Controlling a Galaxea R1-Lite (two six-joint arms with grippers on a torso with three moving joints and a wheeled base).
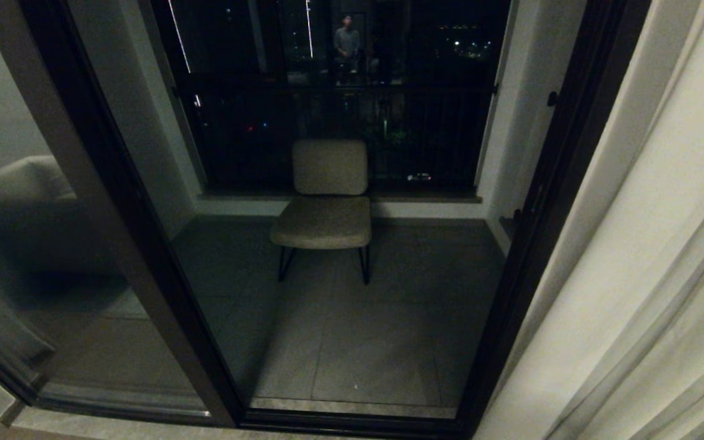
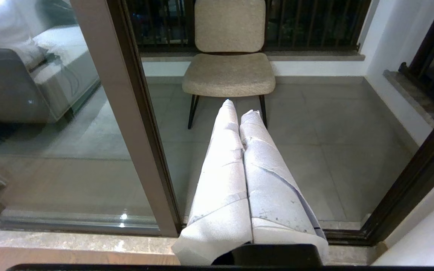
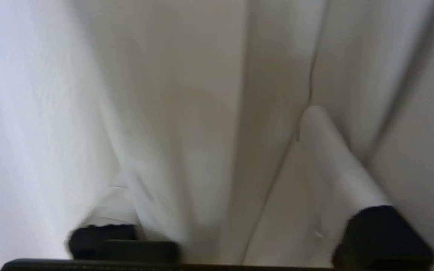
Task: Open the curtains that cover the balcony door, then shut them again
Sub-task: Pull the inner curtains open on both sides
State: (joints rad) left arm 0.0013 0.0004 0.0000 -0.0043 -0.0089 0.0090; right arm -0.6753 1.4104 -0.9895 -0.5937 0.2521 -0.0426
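The cream-white curtains [image 1: 645, 275] hang bunched in long pleats at the right edge of the head view. The dark-framed balcony door [image 1: 529, 244] stands uncovered, and its glass shows the balcony beyond. Neither arm shows in the head view. My right gripper [image 3: 219, 146] is open right up against the curtains [image 3: 187, 94]; its white-wrapped fingers [image 3: 337, 162] stand wide apart with folds of fabric lying between them. My left gripper [image 2: 239, 109] is shut with nothing in it, its white-wrapped fingers pressed together, hanging low in front of the door frame [image 2: 126, 113].
A beige chair [image 1: 327, 201] on thin black legs stands on the tiled balcony floor before a dark railing [image 1: 340, 122]. A person's reflection [image 1: 346, 43] shows high in the glass. The left pane [image 1: 40, 244] mirrors a sofa. A stone threshold [image 2: 70, 242] runs along the door's bottom.
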